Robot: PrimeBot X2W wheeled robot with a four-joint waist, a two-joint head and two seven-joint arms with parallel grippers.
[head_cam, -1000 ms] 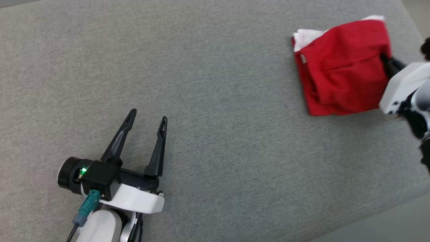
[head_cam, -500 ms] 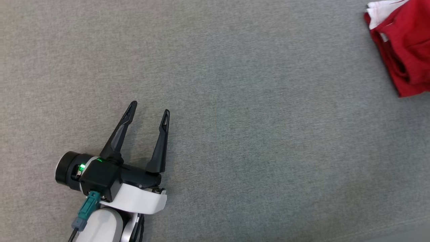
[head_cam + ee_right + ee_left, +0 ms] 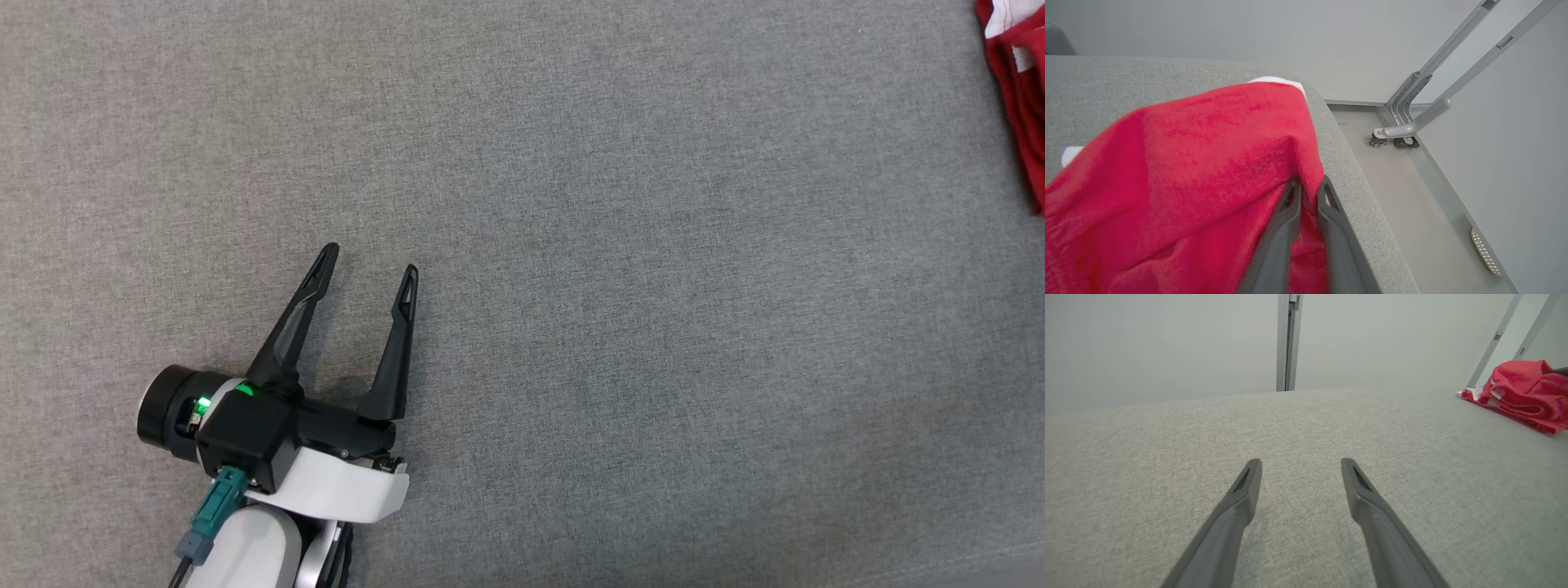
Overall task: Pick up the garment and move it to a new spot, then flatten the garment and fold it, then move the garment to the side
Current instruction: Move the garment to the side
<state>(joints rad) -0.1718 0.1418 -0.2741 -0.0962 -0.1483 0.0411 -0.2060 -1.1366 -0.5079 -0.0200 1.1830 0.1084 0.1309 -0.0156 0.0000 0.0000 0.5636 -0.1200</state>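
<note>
The garment (image 3: 1020, 106) is red with a white part and lies folded at the far right of the grey fabric surface (image 3: 612, 245). In the left wrist view the garment (image 3: 1523, 394) sits bunched at the far right. My left gripper (image 3: 370, 260) rests low at the lower left, open and holding nothing, far from the cloth. The left wrist view shows its fingers (image 3: 1301, 461) spread over bare fabric. In the right wrist view my right gripper (image 3: 1309, 181) is opening on a raised fold of the garment (image 3: 1188, 163), close to the surface's rounded corner.
The surface's edge (image 3: 1355, 183) drops to a pale floor just right of the right gripper. A grey metal frame on casters (image 3: 1400, 134) stands on that floor by the wall. A vertical post (image 3: 1288, 343) rises behind the far edge.
The head view has swung, so the garment has slid to its right edge and the right arm has left it. The left gripper stays open in the same pose.
</note>
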